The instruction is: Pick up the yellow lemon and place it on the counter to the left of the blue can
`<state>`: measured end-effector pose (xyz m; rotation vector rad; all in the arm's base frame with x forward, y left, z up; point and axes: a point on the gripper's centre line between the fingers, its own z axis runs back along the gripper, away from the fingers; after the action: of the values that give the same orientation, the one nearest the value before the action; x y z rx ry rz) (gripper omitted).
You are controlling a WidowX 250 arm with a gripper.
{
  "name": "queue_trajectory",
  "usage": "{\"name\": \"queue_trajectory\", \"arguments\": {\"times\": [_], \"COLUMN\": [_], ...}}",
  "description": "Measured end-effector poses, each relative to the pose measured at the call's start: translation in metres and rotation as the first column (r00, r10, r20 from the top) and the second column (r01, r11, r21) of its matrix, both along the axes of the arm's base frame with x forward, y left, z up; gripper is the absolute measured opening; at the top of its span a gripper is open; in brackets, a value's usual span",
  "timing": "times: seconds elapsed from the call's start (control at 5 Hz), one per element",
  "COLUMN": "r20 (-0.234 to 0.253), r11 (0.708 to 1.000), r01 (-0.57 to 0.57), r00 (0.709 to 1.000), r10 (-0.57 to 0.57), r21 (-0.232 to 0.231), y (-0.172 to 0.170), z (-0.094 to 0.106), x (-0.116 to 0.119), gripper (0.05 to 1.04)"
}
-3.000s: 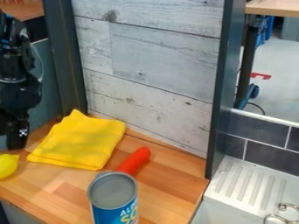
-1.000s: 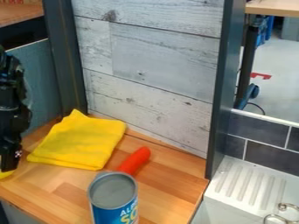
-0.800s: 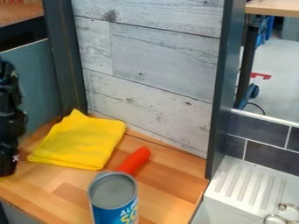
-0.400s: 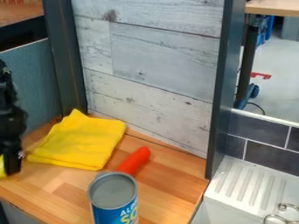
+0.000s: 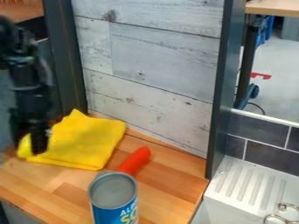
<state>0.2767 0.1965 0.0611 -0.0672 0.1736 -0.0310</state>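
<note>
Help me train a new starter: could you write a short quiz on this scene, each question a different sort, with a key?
1. Multiple choice. What lies just behind the upright can?
a) a bowl
b) an orange-red thing with a rounded end
c) a spoon

2. True or false? The claw, with a small yellow thing between its fingers, is at the picture-right end of the cloth.

3. Fill in the missing word. The ridged draining board, right of the wooden counter in the picture, is ____ in colour.

Key: 1 b; 2 false; 3 white.
</note>
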Motion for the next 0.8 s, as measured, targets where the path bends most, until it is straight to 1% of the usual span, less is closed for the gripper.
{"name": "queue_trajectory", "arguments": {"times": [0.2,0.4,0.6,0.8], "r20": [-0.072,-0.097,-0.113,-0.142], "r11": [0.999,0.997,0.996,0.994], "r01": [0.018,0.019,0.015,-0.005], "r00": [0.997,0.995,0.993,0.99], "r10": [-0.021,-0.026,-0.025,-0.011], "r21": [-0.035,-0.074,-0.089,-0.112], "y": [-0.033,-0.054,-0.061,-0.069], "z": [-0.007,-0.014,-0.018,-0.031], "x": [-0.01,-0.012,-0.015,-0.016], "gripper": [0.806,0.806,0.806,0.806]}}
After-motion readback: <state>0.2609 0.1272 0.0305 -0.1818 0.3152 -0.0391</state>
